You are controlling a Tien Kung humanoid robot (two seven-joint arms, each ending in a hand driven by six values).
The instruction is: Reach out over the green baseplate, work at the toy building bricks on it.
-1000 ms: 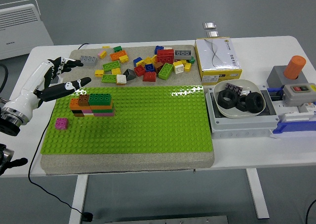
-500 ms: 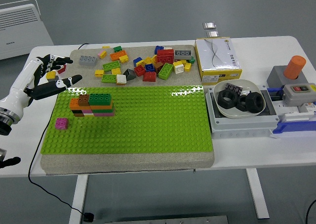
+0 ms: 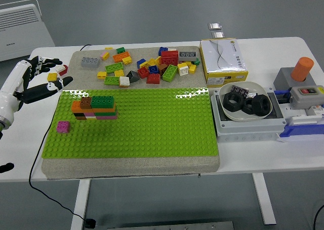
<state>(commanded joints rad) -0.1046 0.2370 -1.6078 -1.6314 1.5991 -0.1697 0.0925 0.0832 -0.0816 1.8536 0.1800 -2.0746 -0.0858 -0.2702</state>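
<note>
Although the task calls for a reach over the green baseplate, the left hand has drawn back toward the left edge of the table over the last second: a second ago its fingertips lay over the baseplate's far left corner, close to the small stacked wall of bricks, and now the hand sits clear of the plate, just beside that corner. Nothing on the plate has shifted; the stacked wall and the lone pink brick stand where they did. My reading is that this is a withdrawal, either after a finished placement or ahead of a fresh pick from the loose bricks scattered on the mat beyond the plate. As to the fingers, they are spread and relaxed, the thumb extended toward the baseplate's corner, and they hold nothing. A small yellow brick and a red brick lie on the table between thumb and fingers; contact with either cannot be confirmed. Only a fingertip of the right hand is in view. A white bowl of black rings stands well apart on the right, untouched.
</note>
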